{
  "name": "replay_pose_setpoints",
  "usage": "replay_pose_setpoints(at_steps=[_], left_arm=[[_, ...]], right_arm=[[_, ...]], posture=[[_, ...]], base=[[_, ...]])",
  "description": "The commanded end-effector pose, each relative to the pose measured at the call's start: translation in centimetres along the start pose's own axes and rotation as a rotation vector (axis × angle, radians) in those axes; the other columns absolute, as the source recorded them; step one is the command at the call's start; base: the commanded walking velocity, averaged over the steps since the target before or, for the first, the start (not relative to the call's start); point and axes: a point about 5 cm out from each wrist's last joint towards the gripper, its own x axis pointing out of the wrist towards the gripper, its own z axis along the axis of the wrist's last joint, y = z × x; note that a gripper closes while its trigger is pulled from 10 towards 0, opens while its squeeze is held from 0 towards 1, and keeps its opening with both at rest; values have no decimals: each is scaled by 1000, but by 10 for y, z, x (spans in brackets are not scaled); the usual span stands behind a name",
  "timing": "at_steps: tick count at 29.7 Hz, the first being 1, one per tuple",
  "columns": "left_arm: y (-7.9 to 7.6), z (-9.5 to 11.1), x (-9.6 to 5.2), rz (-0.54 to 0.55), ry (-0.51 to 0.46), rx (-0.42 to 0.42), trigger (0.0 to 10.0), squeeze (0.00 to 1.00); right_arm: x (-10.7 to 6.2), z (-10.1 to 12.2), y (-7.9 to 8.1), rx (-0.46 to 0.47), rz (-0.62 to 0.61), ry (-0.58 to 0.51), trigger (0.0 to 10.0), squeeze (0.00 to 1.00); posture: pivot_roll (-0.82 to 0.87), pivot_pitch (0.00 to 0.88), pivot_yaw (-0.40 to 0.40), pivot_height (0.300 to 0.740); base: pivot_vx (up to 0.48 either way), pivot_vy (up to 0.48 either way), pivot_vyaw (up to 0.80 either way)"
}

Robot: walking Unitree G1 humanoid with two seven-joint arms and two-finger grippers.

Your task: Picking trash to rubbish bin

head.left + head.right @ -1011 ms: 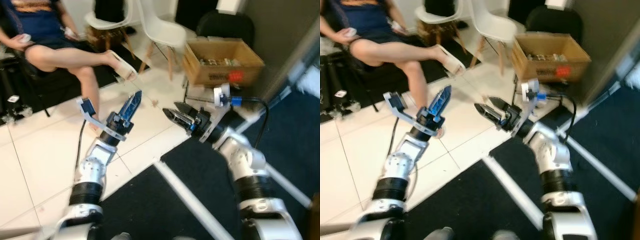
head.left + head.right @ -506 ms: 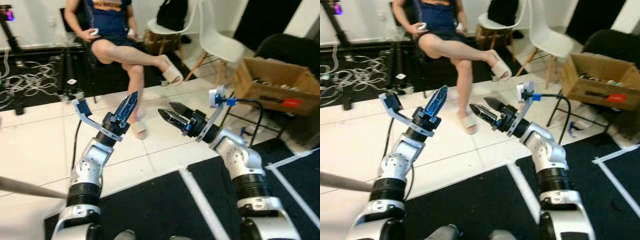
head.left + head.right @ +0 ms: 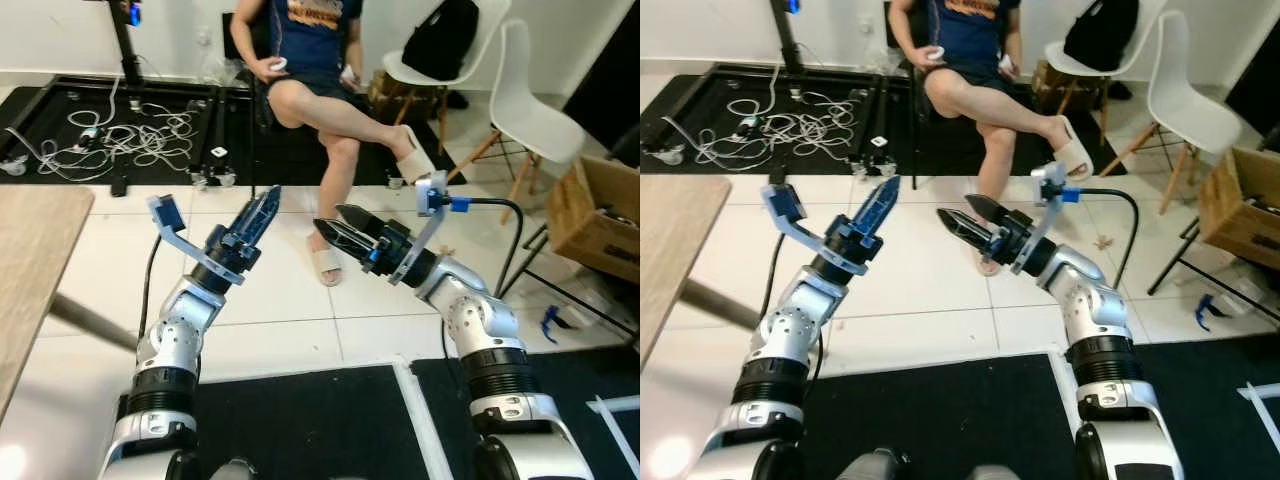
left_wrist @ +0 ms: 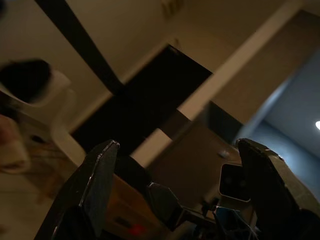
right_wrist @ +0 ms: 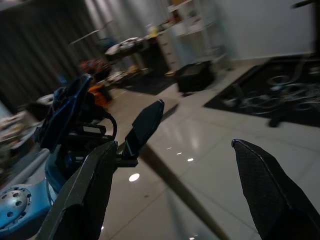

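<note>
Nearest is the black mat (image 3: 300, 420) underfoot, then white floor tiles (image 3: 270, 300). Both arms are raised at chest height over the tiles. The left gripper (image 3: 262, 207) points up and away; the left wrist view shows its fingers (image 4: 100, 180) spread wide with nothing between them. The right gripper (image 3: 335, 226) points across toward the left one, its fingers (image 5: 85, 200) likewise wide apart and empty. The two tips sit near each other without touching.

No rubbish bin can be made out, so which arm is nearer cannot be judged. The likeliest trash is a small scrap (image 3: 1103, 241) on the tiles beyond the right arm, with a blue scrap (image 3: 549, 322) further right. A table corner (image 3: 30, 260) juts in at left. Beyond sit a person (image 3: 320, 60), white chairs (image 3: 530, 95), a cardboard box (image 3: 605, 215) and tangled cables (image 3: 140, 135).
</note>
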Motion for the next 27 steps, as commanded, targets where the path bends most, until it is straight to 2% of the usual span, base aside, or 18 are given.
replay_pose_setpoints(at_steps=[1, 27], left_arm=[[0, -3, -1, 3, 13, -1, 10000, 0], [0, -5, 0, 10, 22, 10, 10000, 0]], right_arm=[[-4, -2, -2, 3, -11, 11, 10000, 0], [-5, -4, -3, 8, -9, 18, 10000, 0]], posture=[[-47, 0, -81, 740], [-48, 0, -82, 740]], base=[[0, 0, 775], [0, 0, 775]])
